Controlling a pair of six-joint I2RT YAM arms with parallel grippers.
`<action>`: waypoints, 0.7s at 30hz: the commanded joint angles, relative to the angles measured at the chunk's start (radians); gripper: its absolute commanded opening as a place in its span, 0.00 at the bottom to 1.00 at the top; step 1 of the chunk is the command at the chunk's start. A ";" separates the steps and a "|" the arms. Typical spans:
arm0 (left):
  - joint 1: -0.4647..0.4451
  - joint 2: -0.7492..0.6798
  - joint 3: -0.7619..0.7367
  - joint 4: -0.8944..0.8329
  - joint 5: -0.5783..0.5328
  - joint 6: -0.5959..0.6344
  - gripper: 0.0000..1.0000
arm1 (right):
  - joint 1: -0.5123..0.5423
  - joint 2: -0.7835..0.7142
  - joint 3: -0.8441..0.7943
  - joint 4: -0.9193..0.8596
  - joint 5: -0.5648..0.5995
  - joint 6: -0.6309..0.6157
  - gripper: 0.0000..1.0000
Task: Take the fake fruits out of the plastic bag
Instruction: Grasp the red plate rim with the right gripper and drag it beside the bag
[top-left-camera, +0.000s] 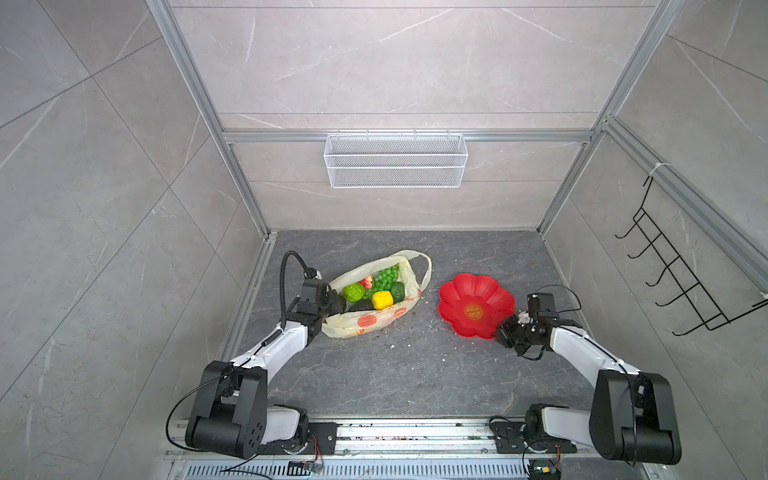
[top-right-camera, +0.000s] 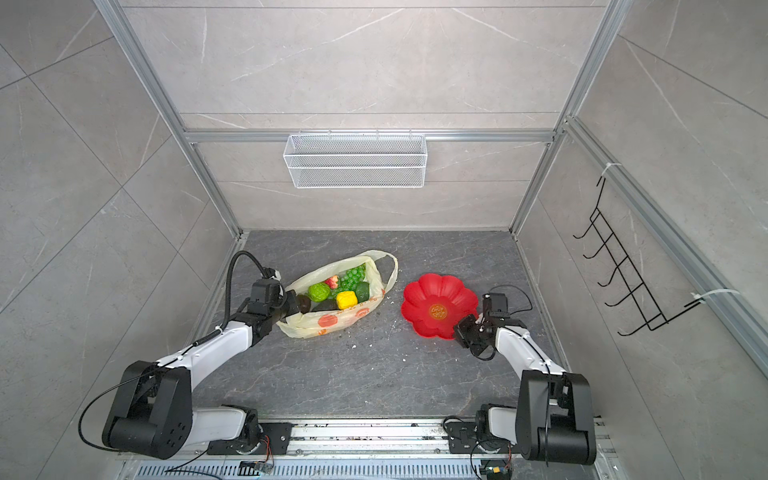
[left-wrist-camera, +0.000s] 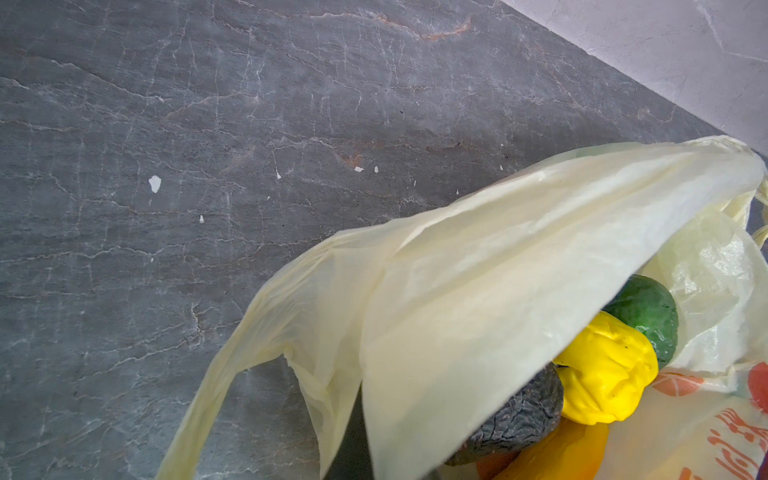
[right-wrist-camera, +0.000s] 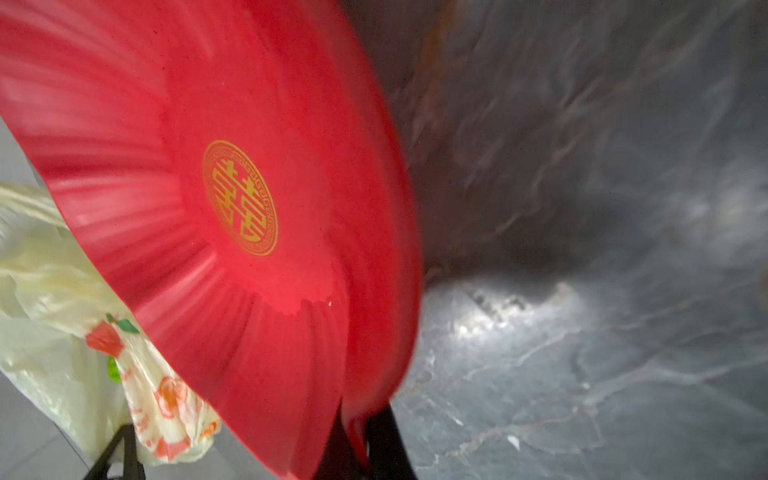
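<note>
Left end effector pinches thin plastic bag; right end effector clamps scalloped plate

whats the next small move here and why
Probably slide the plate toward the bag with the right gripper. It pinches the plate's rim, the plate is empty and apart from the bag, and the fruits sit inside the mouth the left gripper holds open.

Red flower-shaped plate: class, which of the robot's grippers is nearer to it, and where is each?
Right. The right gripper is shut on the red plate at its near rim. The left gripper is well apart from it, shut on the plastic bag.
</note>
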 joint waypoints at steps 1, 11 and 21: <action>-0.004 -0.028 -0.005 0.041 -0.011 0.023 0.00 | 0.069 -0.043 -0.041 -0.079 -0.032 -0.018 0.00; -0.004 -0.016 -0.005 0.053 -0.003 0.023 0.00 | 0.237 -0.143 -0.097 -0.175 -0.009 0.027 0.00; -0.004 -0.007 -0.005 0.058 -0.002 0.022 0.00 | 0.371 -0.139 -0.061 -0.229 0.076 0.055 0.01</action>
